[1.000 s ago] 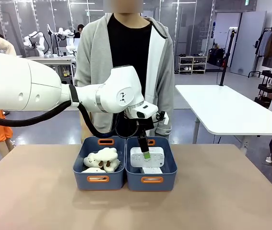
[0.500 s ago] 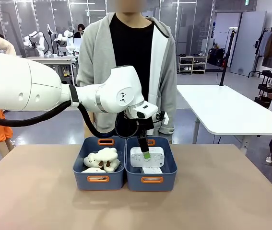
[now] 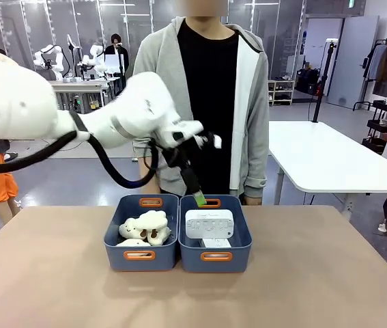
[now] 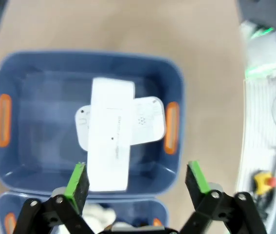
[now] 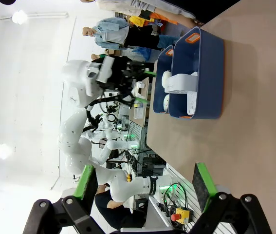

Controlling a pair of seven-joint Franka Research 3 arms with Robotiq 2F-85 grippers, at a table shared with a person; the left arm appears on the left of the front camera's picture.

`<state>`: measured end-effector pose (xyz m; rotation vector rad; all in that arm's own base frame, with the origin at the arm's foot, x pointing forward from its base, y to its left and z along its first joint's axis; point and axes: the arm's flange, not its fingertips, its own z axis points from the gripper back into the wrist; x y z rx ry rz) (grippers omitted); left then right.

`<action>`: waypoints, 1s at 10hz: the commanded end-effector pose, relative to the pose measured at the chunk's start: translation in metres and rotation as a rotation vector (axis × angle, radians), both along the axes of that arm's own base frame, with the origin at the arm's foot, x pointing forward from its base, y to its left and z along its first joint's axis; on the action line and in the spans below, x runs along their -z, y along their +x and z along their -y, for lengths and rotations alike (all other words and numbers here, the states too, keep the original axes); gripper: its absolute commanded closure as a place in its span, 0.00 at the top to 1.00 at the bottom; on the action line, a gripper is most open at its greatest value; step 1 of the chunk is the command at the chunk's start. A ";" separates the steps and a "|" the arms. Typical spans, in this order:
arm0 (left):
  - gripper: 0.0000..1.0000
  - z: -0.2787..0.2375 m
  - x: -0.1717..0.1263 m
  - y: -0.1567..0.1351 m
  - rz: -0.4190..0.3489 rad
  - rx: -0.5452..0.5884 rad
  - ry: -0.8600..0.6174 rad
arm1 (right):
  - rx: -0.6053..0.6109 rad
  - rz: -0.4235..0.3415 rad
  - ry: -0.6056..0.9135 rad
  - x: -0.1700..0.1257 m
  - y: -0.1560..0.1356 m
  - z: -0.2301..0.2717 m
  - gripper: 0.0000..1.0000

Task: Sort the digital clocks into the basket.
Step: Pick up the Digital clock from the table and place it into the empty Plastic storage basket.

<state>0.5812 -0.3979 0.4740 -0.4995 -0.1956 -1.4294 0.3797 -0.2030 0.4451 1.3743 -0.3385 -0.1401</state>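
Two white digital clocks [image 3: 209, 223] lie inside the right-hand blue basket [image 3: 238, 249] of a side-by-side pair on a tan table [image 3: 330, 273]. One clock rests crosswise on top of the other; in the left wrist view the upper clock [image 4: 111, 134] is a long plain white block lying across a wider rounded one [image 4: 150, 121] beneath it. Both sit toward the near end of the basket floor, with bare blue floor mostly at the far end. The basket has orange-rimmed handle slots at its near and far ends.

Touching its left wall is the twin blue bin [image 3: 118, 253], which holds fluffy white plush sheep toys [image 3: 145, 227].

The left gripper [image 3: 198, 198] hangs in the air above the far rim of the clocks' basket, near the seam between the two bins, touching nothing. Its green-padded fingers [image 4: 77, 179] stand wide apart with nothing between them. The white left arm [image 3: 77, 119] reaches in from the left side of the front view, a black cable looping under it.

The right gripper [image 5: 143, 187] is seen in its own wrist view, well away from the bins over bare table, jaws spread wide and empty.

A person in a grey zip jacket [image 3: 248, 109] over a black top stands just behind the bins at the far side of the table. A white table [image 3: 330, 160] stands farther back on the right.
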 end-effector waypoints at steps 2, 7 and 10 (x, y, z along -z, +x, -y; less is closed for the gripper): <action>1.00 -0.091 -0.019 -0.014 -0.209 -0.186 -0.266 | -0.005 -0.017 0.002 -0.001 -0.002 0.000 1.00; 1.00 -0.291 -0.004 -0.128 -0.239 -0.729 -0.614 | -0.005 -0.017 0.002 -0.001 -0.002 0.000 1.00; 1.00 -0.393 0.028 -0.269 -0.257 -1.042 -0.828 | -0.005 -0.017 0.002 -0.001 -0.002 0.000 1.00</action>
